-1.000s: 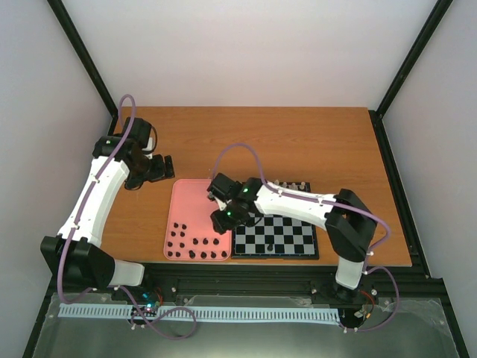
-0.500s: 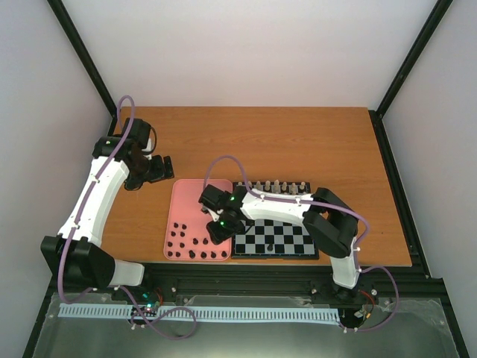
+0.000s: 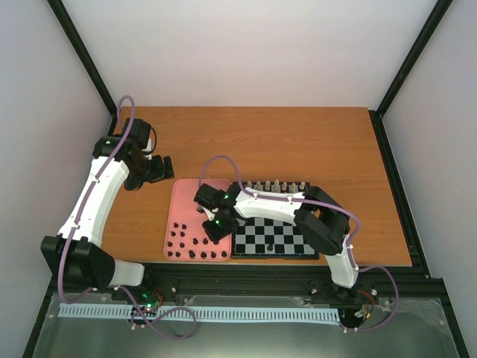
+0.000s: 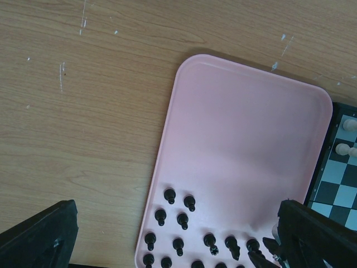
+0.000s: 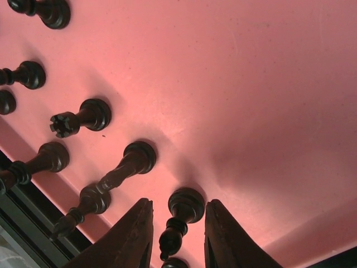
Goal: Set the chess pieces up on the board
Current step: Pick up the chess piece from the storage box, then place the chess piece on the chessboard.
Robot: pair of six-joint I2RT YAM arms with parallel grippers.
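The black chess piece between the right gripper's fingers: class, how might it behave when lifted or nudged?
Probably stiff and light: the black chess piece looks small, solid. Likely tippy: tall, slim, on a narrow base on the pink tray. Its glossy curves might slip in the right gripper.

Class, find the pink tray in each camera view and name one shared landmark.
Top external: pink tray left of centre, beside the board's left side.
Left wrist: centre to right, running off the bottom.
Right wrist: fills nearly the whole picture.
Shared landmark: the black chess pieces on it.
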